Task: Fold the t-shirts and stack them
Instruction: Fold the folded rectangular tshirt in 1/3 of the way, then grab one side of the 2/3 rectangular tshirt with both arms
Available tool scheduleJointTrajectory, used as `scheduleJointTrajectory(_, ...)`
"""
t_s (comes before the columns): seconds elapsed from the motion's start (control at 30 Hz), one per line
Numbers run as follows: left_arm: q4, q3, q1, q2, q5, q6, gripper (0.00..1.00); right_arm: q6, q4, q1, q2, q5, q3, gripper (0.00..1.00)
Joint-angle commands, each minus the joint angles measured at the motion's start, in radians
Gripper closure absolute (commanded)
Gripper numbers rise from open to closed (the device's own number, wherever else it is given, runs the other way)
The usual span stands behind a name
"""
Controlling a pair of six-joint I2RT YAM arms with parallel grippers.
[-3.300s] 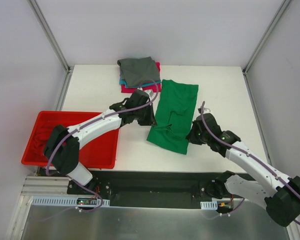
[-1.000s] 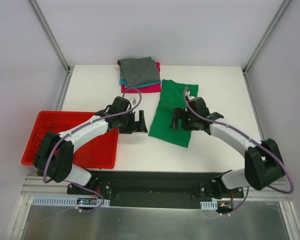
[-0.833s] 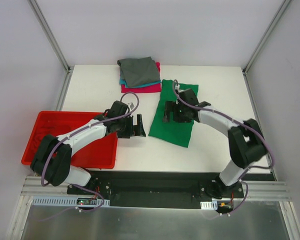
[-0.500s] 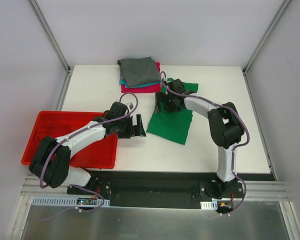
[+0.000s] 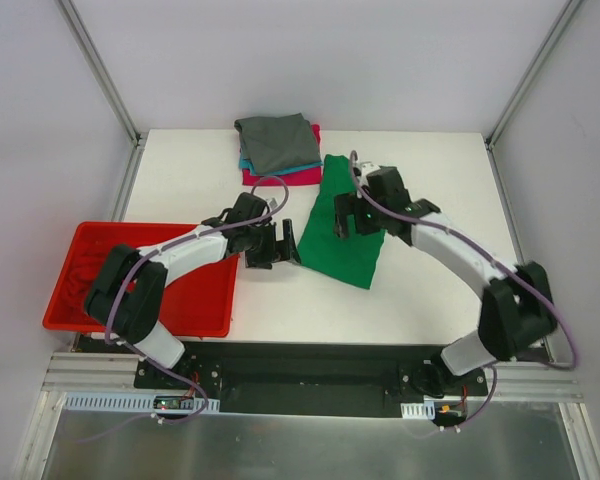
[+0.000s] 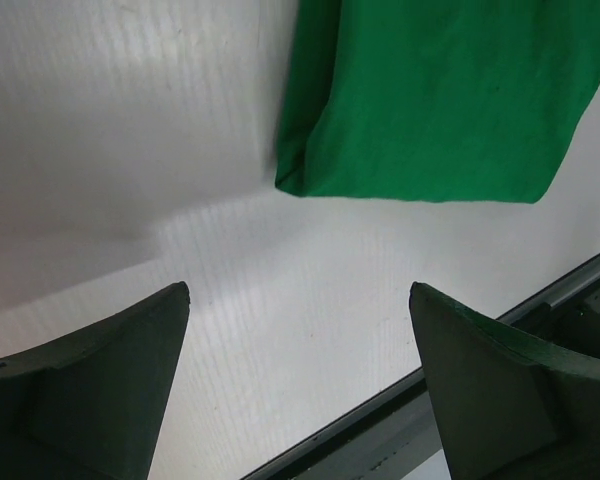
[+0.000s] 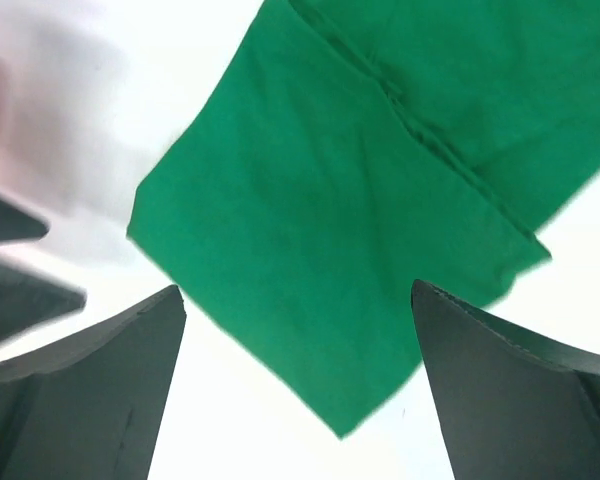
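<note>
A bright green t-shirt (image 5: pixel 348 250) lies folded into a long strip on the white table (image 5: pixel 430 180). My right gripper (image 5: pixel 342 222) hovers open over its middle; in the right wrist view the green t-shirt (image 7: pixel 380 190) fills the space beyond the gripper (image 7: pixel 295 290). My left gripper (image 5: pixel 283 250) stands open just left of the shirt's near left corner. The left wrist view shows the green t-shirt (image 6: pixel 440 100) ahead of the gripper (image 6: pixel 298 290), with only bare table between the fingers. A stack of t-shirts (image 5: pixel 278 148), grey over teal and magenta, sits at the back.
A red bin (image 5: pixel 140 285) stands at the table's left edge, under the left arm. The table's near edge and metal rail (image 6: pixel 450 400) run close below the left gripper. Grey walls with metal posts close in the back and sides.
My right gripper swept left along the green shirt toward the stack, then came back over its middle. My left gripper moved left and down, beside the shirt's near corner. The shirt looks slightly shorter.
</note>
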Motion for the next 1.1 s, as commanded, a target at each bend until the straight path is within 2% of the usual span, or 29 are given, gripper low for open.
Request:
scheduleJointTrajectory(0.0,0.029,0.102,0.006,0.084,0.048,-0.029,0.15,0.041,0.012,0.014,-0.238,0.052,-0.254,0.03)
scheduleJointTrajectory(0.1,0.03,0.148,0.006,0.152,0.049,-0.03,0.23,0.076,0.026,0.014,-0.35,0.061,-0.387,0.04)
scheduleJointTrajectory(0.17,0.029,0.175,0.005,0.212,0.064,-0.021,0.25,0.115,0.02,0.014,-0.405,0.049,-0.439,0.04)
scheduleJointTrajectory(0.27,0.03,0.209,0.003,0.276,0.11,-0.01,0.33,0.13,0.012,0.014,-0.454,0.055,-0.49,0.04)
scheduleJointTrajectory(0.4,0.026,0.189,0.003,0.298,0.103,0.0,0.44,0.141,0.003,0.016,-0.513,0.071,-0.519,0.04)
scheduleJointTrajectory(0.43,0.021,0.186,0.003,0.298,0.1,0.0,0.45,0.144,0.0,0.014,-0.517,0.074,-0.523,0.04)
scheduleJointTrajectory(0.6,0.015,0.191,0.002,0.324,0.086,0.008,0.64,0.139,-0.031,0.016,-0.507,0.088,-0.513,0.04)
scheduleJointTrajectory(0.73,0.006,0.194,0.002,0.335,0.057,0.014,0.69,0.139,-0.036,0.016,-0.502,0.088,-0.516,0.04)
scheduleJointTrajectory(0.83,0.003,0.205,0.002,0.356,0.06,0.019,0.76,0.109,-0.039,0.019,-0.501,0.071,-0.52,0.04)
scheduleJointTrajectory(0.93,0.003,0.211,0.002,0.381,0.057,0.019,1.0,-0.009,-0.069,0.063,-0.488,0.063,-0.513,0.04)
scheduleJointTrajectory(1.07,0.001,0.202,0.002,0.369,0.055,0.022,1.0,-0.081,-0.059,0.169,-0.455,0.149,-0.496,0.02)
